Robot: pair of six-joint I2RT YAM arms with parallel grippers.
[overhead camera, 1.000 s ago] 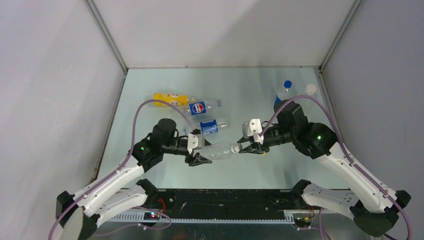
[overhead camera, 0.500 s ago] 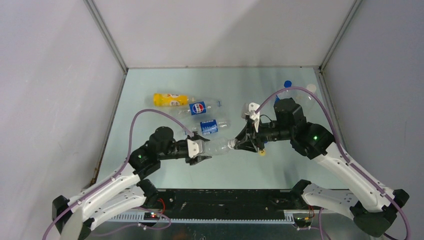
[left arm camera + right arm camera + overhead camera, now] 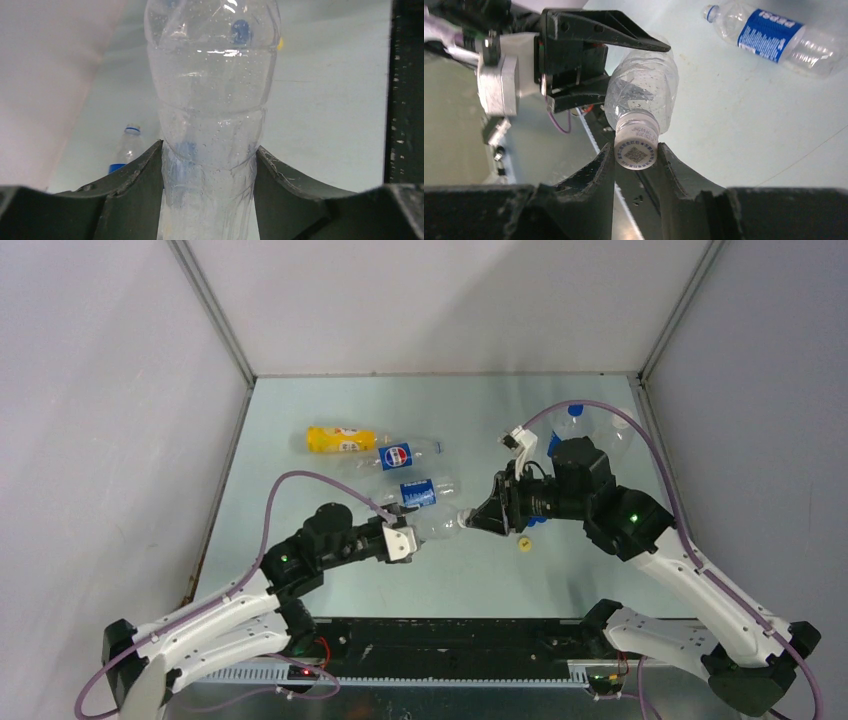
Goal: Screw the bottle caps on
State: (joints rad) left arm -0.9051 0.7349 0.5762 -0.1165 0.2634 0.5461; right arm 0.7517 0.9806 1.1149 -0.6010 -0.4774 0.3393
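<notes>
Over the near middle of the desk (image 3: 450,410), my left end effector (image 3: 210,152) grasps the base of the clear unlabelled bottle (image 3: 437,527), held tilted with its neck end higher, while my right end effector (image 3: 636,156) is clenched on the white cap (image 3: 636,149) at its neck, a blue-labelled bottle (image 3: 420,492) lying just beyond.

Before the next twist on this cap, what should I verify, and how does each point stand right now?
1. Left gripper clamped on the unlabelled bottle: ok.
2. Right gripper shut on the white cap: ok.
3. Cap sitting on the bottle's neck: ok.
4. Cap fully tightened: cannot tell.
5. Held bottle apart from the lying Pepsi bottle: ok.
</notes>
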